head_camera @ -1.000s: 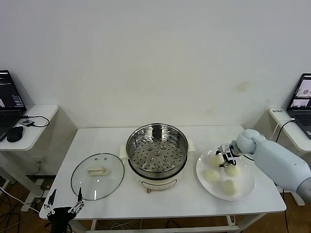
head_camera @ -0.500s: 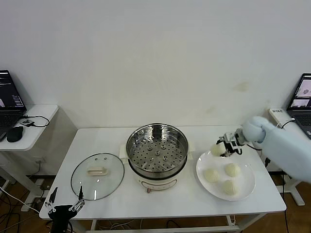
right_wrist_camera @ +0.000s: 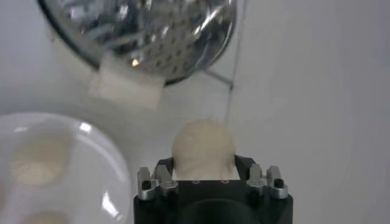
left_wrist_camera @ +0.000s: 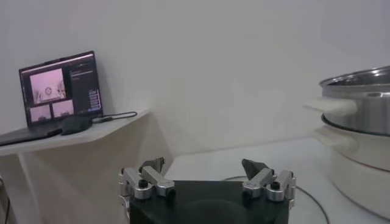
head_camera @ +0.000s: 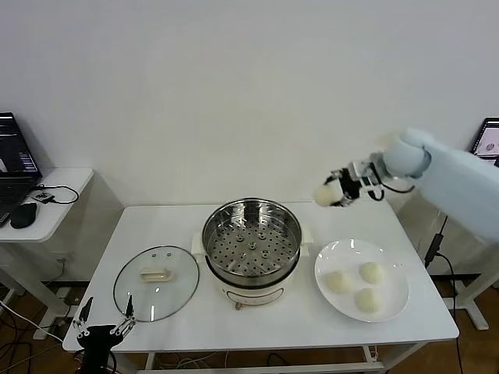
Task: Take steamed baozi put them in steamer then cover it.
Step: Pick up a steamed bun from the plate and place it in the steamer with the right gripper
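My right gripper [head_camera: 337, 192] is shut on one cream-white baozi [head_camera: 325, 195], held in the air to the right of the steamer [head_camera: 252, 240] and above its rim height. In the right wrist view the baozi [right_wrist_camera: 203, 148] sits between the jaws, with the steamer [right_wrist_camera: 146, 36] beyond it. Three baozi [head_camera: 340, 281] lie on the white plate [head_camera: 394, 308]. The steamer's perforated tray holds nothing. The glass cover [head_camera: 156, 282] lies flat on the table left of the steamer. My left gripper [head_camera: 101, 329] is open and parked above the table's front left corner; it also shows in the left wrist view [left_wrist_camera: 205, 175].
The white table [head_camera: 273, 331] carries the steamer, plate and cover. A side shelf with a laptop [head_camera: 14, 156] and mouse stands at the far left; another laptop [head_camera: 489, 139] is at the far right. The left wrist view shows the steamer's side [left_wrist_camera: 359, 122].
My right gripper has lifted one baozi off the plate and carried it up and left, toward the steamer. The plate now holds three baozi. The left arm has stayed parked.
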`<state>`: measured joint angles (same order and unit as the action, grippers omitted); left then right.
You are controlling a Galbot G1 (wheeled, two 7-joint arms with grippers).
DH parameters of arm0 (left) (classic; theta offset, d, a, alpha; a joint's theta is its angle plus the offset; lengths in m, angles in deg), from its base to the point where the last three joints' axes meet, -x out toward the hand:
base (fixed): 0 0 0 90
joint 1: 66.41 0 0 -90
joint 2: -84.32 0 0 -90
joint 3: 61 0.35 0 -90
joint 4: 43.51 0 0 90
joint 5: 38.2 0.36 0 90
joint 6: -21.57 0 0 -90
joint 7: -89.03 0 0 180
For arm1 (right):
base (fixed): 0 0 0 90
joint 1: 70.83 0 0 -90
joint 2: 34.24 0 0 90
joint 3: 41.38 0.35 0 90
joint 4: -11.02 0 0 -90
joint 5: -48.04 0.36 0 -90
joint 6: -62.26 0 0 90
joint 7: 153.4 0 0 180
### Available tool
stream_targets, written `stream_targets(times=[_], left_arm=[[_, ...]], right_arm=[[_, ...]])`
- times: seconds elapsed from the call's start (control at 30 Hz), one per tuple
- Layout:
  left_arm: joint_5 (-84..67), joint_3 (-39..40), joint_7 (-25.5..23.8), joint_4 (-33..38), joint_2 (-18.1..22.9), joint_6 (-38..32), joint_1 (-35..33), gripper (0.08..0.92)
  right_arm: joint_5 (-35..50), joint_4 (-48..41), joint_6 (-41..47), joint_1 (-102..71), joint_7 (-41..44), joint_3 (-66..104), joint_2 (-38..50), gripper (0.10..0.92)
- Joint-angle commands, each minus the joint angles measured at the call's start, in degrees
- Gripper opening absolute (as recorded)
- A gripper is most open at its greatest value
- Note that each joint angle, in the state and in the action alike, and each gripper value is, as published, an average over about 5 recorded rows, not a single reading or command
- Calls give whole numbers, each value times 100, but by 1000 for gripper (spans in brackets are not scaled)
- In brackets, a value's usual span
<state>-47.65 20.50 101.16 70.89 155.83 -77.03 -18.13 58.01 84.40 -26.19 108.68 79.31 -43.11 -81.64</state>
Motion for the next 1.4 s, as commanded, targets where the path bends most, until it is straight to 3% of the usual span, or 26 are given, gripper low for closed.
stream_targets(times=[0.03,0.2,0.43,1.03,1.4], left_arm=[[-28,-15,-5,-31,-7,0,29,823],[-43,-93,-10,-33,-12,-2,26,823],[-44,-169,-16,1,22,0,-1,823],[-40,-145,-2,2,66,-14,33,823],[-46,-145,4,77,75,-19,-18,823]], right_arm=[[411,-147,-432,704,-49,-696,-1173,636],[-1,-583,-958,467,-91,-938,-1892,636],[-1204,-1294,-1845,-61,-150,-1032,-2522,636],[-2686,-2029,-2934,-664,-618,-932,-2882,645],[-3030,-2262,-3210,-756,-863,-782,-2963,684]])
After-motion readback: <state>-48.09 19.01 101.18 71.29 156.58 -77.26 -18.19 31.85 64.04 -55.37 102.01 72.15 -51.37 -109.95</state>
